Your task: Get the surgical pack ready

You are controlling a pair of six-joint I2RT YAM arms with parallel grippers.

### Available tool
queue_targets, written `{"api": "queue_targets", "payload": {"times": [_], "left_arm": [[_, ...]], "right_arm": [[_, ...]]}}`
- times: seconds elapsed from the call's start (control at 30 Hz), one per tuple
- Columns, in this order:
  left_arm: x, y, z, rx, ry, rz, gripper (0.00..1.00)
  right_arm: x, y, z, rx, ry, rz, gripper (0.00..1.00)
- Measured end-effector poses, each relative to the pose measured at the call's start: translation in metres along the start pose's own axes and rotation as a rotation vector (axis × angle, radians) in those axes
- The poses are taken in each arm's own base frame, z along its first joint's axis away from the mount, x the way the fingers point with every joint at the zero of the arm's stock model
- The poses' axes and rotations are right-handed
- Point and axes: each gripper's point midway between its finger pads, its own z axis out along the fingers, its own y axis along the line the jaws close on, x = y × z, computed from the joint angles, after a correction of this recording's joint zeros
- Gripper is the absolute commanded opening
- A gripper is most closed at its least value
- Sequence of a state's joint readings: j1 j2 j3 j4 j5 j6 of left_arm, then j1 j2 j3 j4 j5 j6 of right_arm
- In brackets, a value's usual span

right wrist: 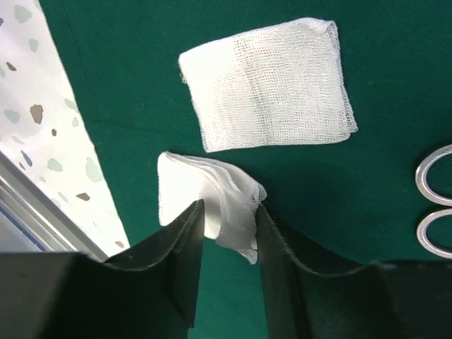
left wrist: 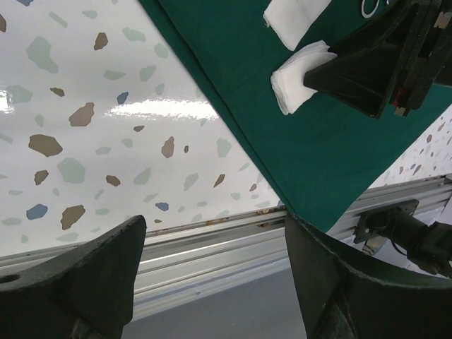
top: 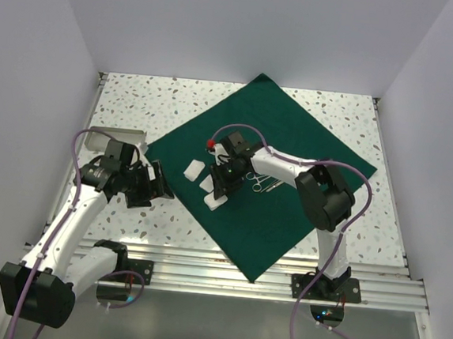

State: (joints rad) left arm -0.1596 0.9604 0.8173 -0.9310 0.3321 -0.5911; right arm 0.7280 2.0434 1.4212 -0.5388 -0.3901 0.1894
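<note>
The big green cloth [top: 289, 183] lies flat on the speckled table [top: 137, 98] like a diamond. The right gripper [right wrist: 229, 212] is over its 9 o'clock part, with its two fingers squeezed on a small white gauze square [right wrist: 187, 191]. A second gauze square [right wrist: 268, 85] lies flat at 12 o'clock from it in the wrist view, and the silver scissors [top: 263, 182] lie on the cloth at 3 o'clock from that gripper in the top view. The left gripper [top: 158, 183] hangs over the table at 9 o'clock from the cloth, its fingers wide apart and holding nothing.
</note>
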Motion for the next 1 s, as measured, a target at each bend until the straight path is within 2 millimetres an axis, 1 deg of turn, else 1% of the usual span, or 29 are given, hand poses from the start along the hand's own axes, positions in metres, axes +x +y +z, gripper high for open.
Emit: {"api": "queue_targets", "payload": {"times": [0.13,0.17,0.23,0.3,0.43,0.53,0.6,0.67,0.83,0.87,0.9,1.0], "left_arm": [[0.002,0.001,0.001,0.0,0.004,-0.002,0.83],[0.003,0.002,0.001,0.0,0.005,-0.002,0.83],[0.003,0.001,0.001,0.002,0.007,-0.002,0.84],[0.003,-0.001,0.001,0.014,0.008,0.001,0.84],[0.001,-0.013,-0.002,0.079,-0.008,0.022,0.84],[-0.006,-0.033,-0.008,0.185,-0.041,0.058,0.86],[-0.01,-0.048,-0.013,0.267,-0.067,0.088,0.9],[-0.014,-0.063,-0.021,0.353,-0.103,0.124,0.94],[-0.019,-0.096,-0.049,0.527,-0.198,0.238,0.96],[-0.019,-0.102,-0.054,0.566,-0.214,0.267,0.96],[-0.018,-0.108,-0.057,0.602,-0.223,0.292,0.96],[-0.006,-0.121,-0.061,0.712,-0.205,0.348,0.97]], "right_arm": [[0.0,-0.004,0.001,0.033,-0.003,-0.002,0.25],[0.0,-0.005,0.001,0.039,-0.003,-0.002,0.14],[0.001,-0.006,0.001,0.046,-0.002,0.004,0.05],[0.003,-0.007,0.001,0.051,0.007,0.006,0.0],[0.006,-0.004,-0.003,0.041,0.019,0.013,0.0],[0.007,0.007,-0.013,0.001,0.016,0.009,0.0],[0.009,0.019,-0.026,-0.041,0.002,0.002,0.0],[0.014,0.035,-0.044,-0.097,-0.021,-0.008,0.0],[0.037,0.082,-0.097,-0.281,-0.065,-0.057,0.0],[0.043,0.095,-0.11,-0.332,-0.071,-0.073,0.0],[0.046,0.103,-0.118,-0.365,-0.079,-0.086,0.0],[0.055,0.13,-0.145,-0.483,-0.091,-0.129,0.0]]}}
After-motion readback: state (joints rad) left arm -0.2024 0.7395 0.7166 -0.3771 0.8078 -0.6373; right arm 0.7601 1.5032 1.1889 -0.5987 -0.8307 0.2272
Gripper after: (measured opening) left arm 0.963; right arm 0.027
